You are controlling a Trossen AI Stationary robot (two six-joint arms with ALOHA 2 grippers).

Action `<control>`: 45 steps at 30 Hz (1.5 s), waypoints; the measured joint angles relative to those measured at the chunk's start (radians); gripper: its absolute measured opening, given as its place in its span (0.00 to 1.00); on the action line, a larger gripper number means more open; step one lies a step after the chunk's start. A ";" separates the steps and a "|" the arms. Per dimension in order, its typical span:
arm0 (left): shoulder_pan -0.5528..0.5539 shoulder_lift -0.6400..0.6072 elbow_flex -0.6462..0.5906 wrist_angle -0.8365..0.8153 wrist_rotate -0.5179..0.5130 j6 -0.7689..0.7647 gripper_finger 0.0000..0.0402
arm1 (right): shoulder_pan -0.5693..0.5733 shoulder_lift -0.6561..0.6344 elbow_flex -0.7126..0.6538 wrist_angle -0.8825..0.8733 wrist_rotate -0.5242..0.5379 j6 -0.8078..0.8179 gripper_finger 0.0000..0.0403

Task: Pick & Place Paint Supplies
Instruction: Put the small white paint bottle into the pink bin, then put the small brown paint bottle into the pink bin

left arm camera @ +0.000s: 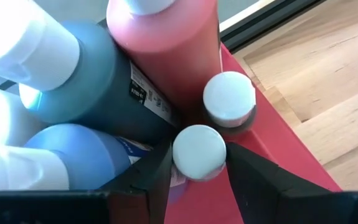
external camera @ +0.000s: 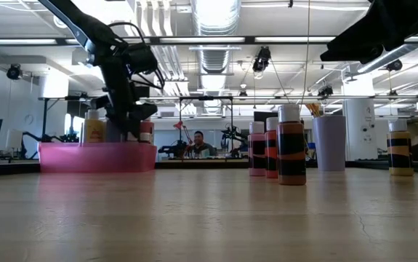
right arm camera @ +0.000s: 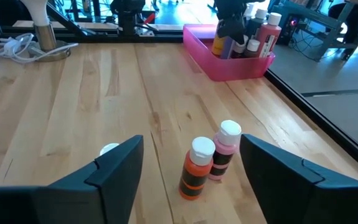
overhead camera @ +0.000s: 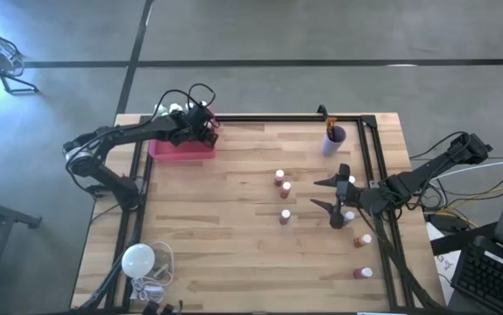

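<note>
A pink tray (overhead camera: 181, 147) at the table's far left holds larger red (left arm camera: 166, 43), teal (left arm camera: 85, 68) and blue (left arm camera: 73, 149) paint bottles and two small white-capped ones. My left gripper (left arm camera: 197, 171) reaches down into the tray, opening around one small bottle (left arm camera: 198, 151) beside the other (left arm camera: 228, 99). My right gripper (overhead camera: 328, 194) hovers open at the table's right. An orange bottle (right arm camera: 197, 168) and a pink one (right arm camera: 225, 149) stand upright on the wood ahead of its fingers. Further small bottles (overhead camera: 284, 216) stand around it. Brushes sit in a purple cup (overhead camera: 332, 138). My left gripper has the small bottle between its two fingers (left arm camera: 157, 174), on the sides just under the white cap (left arm camera: 177, 179). The fingers slant down from above. The bottle stands upright in the tray's corner; its cap hides its base and the exact place of contact.
A white bulb with a cord (overhead camera: 137, 260) lies at the near left. A black frame rail (overhead camera: 369, 175) runs along the table's right and far sides. Four small bottles (overhead camera: 365, 239) stand near the right rail. Bare wood fills the table's middle.
</note>
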 joint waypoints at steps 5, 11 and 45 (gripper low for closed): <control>0.000 -0.001 0.020 0.005 0.000 0.007 0.39 | 0.000 0.000 -0.002 0.001 0.000 0.000 0.66; 0.000 -0.002 0.063 -0.009 0.000 0.027 0.39 | 0.000 0.000 -0.002 0.001 0.000 0.000 0.63; -0.327 -0.008 0.475 -0.206 0.293 0.106 0.38 | 0.000 0.000 -0.010 0.003 -0.001 0.005 0.66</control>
